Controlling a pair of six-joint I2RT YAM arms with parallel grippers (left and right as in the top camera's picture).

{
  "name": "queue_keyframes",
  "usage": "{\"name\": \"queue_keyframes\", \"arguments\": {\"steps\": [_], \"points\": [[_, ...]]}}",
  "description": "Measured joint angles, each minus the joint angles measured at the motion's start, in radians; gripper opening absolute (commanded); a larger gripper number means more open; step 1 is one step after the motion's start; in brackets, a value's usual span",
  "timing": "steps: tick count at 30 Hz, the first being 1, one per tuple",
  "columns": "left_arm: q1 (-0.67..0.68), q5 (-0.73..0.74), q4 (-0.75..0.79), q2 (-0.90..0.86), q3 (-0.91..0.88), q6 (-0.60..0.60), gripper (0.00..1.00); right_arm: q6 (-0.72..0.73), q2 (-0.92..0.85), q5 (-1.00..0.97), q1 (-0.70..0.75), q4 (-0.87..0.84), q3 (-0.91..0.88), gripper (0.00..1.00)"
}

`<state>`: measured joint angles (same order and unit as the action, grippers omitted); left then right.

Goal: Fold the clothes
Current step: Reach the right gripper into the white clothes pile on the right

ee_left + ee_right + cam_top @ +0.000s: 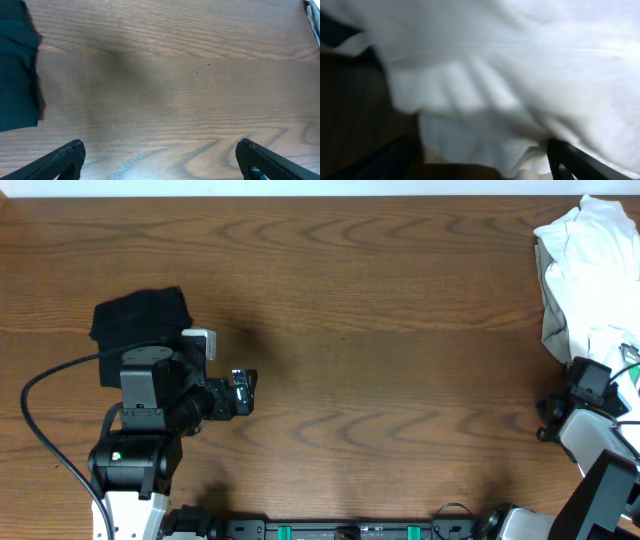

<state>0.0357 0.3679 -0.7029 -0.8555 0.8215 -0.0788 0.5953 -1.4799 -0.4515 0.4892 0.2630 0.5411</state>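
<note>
White fabric, the heap of clothes point(585, 270), lies crumpled at the upper right of the overhead frame, against the table's point(380, 300) right edge. It looks light and limp, with deep folds and loose flaps. I judge it will sag and drag rather than keep any shape when lifted, and layers may come up together. A pinch on an outer edge or seam, like the hem line crossing the right wrist view, should hold better than a grab into the bulk.

As it lies, the heap's long axis runs from the top of the frame down along the right edge. No collar or sleeve can be made out, so I cannot say which way any garment points.

A black garment point(140, 325) sits well apart at the upper left. It is already a compact, flat, roughly square bundle with no clear long axis.

In its own camera, the right gripper point(480, 145) is at the lower end of the white heap, with blurred cloth filling the view just ahead of it. Its jaws stand wide apart and nothing seems to be clamped between them.

The left gripper point(160, 145) is over bare wood just right of the black bundle. Its fingers point(60, 162) are spread and empty.
</note>
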Motion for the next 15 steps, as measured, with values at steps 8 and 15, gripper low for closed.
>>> {"name": "queue_keyframes", "arguments": {"steps": [8, 15], "points": [[0.000, 0.000, 0.000, 0.000, 0.000, 0.000, 0.98, -0.003, 0.000, 0.011, 0.019, 0.003, -0.006, 0.21], [0.000, 0.000, 0.000, 0.000, 0.000, 0.000, 0.98, -0.004, 0.000, 0.010, 0.019, 0.021, -0.011, 0.01]]}}
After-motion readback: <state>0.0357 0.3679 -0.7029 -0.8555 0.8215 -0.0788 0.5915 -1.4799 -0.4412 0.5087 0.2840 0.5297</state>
